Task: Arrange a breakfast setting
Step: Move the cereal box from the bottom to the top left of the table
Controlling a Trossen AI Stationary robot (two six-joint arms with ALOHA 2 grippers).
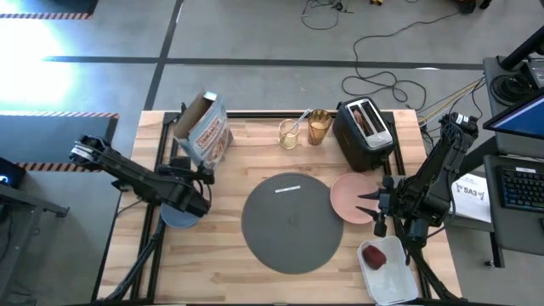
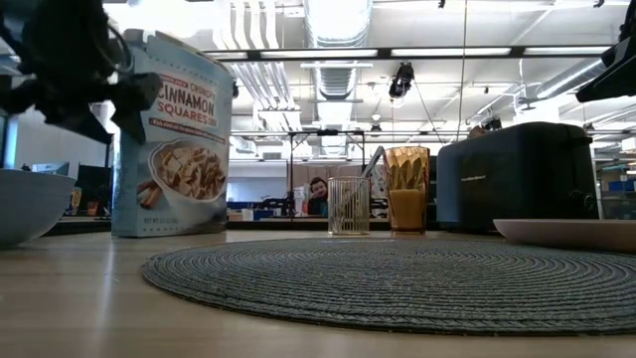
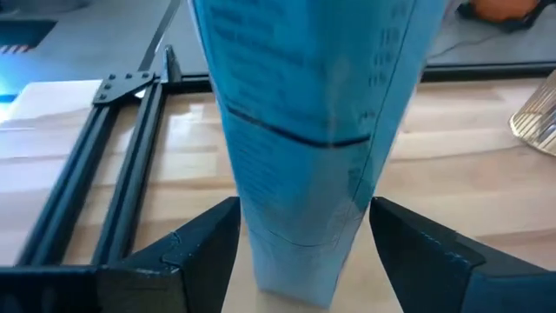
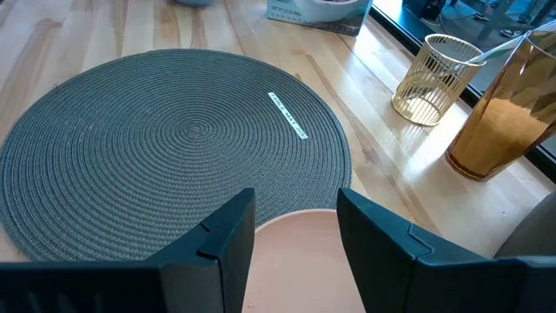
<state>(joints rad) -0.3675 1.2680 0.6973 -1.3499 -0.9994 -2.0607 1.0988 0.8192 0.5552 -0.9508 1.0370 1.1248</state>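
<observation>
The grey mat lies in the middle of the table. The pink plate rests at its right edge. A blue bowl sits at the left. My left gripper is open just above and beyond the bowl. Its fingers stand on either side of the near narrow edge of the upright cereal box. My right gripper hangs open above the plate's right part. The amber tumbler and a spoon in a wire cup stand at the back. Toast sits inside the toaster. The apple lies on the tray.
The black toaster stands at the back right, just beyond the plate. The white tray lies at the near right corner. The cereal box stands at the back left. A black frame rail runs along the table's left edge.
</observation>
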